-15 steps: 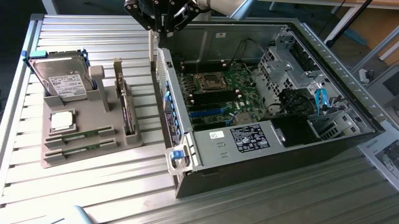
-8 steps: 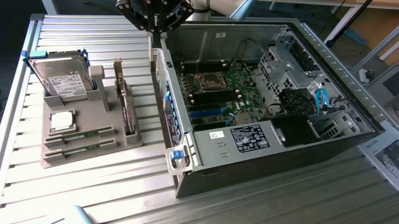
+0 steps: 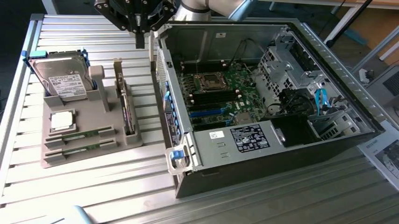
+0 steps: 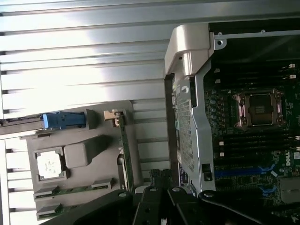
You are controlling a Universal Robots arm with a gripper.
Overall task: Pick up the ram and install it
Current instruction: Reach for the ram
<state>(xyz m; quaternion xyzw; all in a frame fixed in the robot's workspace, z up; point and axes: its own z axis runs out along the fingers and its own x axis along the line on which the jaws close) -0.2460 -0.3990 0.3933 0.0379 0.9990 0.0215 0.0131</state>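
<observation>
Two ram sticks, thin green boards, lie side by side in the front slots of the grey holder tray (image 3: 93, 158): one ram stick (image 3: 81, 136) behind, the other ram stick (image 3: 81, 148) nearer the table's front edge. They also appear in the wrist view, as one ram stick (image 4: 75, 190) and the other ram stick (image 4: 49, 209). My gripper (image 3: 140, 42) hangs high at the back, above the gap between the tray and the open computer case (image 3: 181, 116). It is shut with nothing in it, well apart from the sticks. Its black fingertips (image 4: 159, 178) point down beside the case wall (image 4: 187, 117).
The tray also carries a hard drive (image 3: 59, 81) in a blue caddy, a square silver processor (image 3: 62, 120) and an upright expansion card (image 3: 128, 112). Inside the case lies the motherboard (image 3: 243, 93), with a processor socket (image 3: 215, 81), black memory slots (image 3: 215, 99) and cables at the exterior view's right.
</observation>
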